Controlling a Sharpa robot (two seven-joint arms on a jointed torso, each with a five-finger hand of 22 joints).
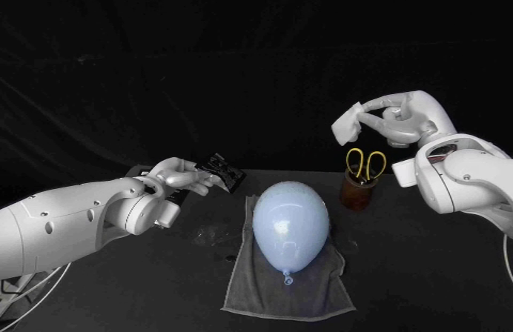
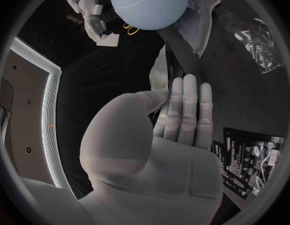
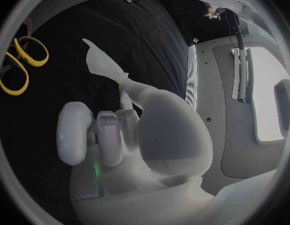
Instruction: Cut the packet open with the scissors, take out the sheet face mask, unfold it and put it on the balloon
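Black table (image 1: pixel 428 273); left hand (image 1: pixel 176 178) holds dark packet (image 1: pixel 222 170), white print unreadable.

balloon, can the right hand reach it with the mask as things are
Probably yes: the right hand, holding the mask, is raised above the scissors, and the balloon lies bare on its towel.

The left hand (image 2: pixel 176 130) pinches a thin packet (image 2: pixel 159 70) that points toward the blue balloon (image 2: pixel 149 5). The balloon lies on a grey cloth (image 2: pixel 204 32). Up and to the right of the balloon, the right hand (image 2: pixel 89 7) holds a white sheet (image 2: pixel 109 39), near yellow scissors (image 2: pixel 128 29). A black printed pack (image 2: pixel 251 160) lies well away from the balloon.
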